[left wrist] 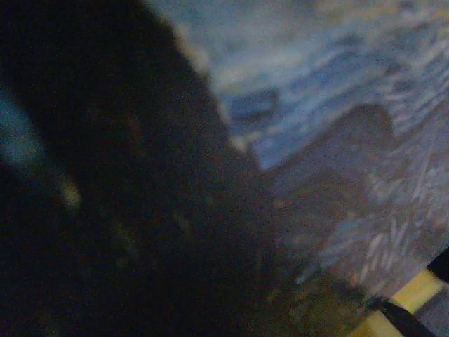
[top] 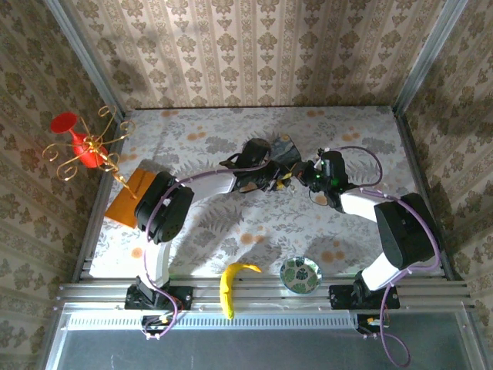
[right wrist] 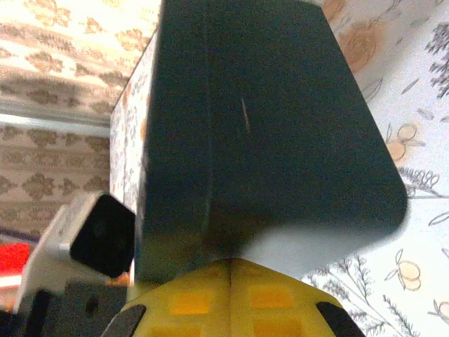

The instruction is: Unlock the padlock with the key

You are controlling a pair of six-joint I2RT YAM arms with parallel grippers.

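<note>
The overhead feed is bright and sharp. Light falls from above onto the counter (top: 231, 223), and the arms cast soft shadows across it. The near rail (top: 254, 320) glares pale, and the walls (top: 46, 92) splay outward towards the frame edges. My left wrist feed is very dim and smeared: its left half is nearly black, and the blue painted box (left wrist: 337, 91) is badly out of focus. On the right wrist, the dark box (right wrist: 266, 119) is in shade, the counter beside it is washed out, and the yellow pads (right wrist: 186, 302) are blurred.
</note>
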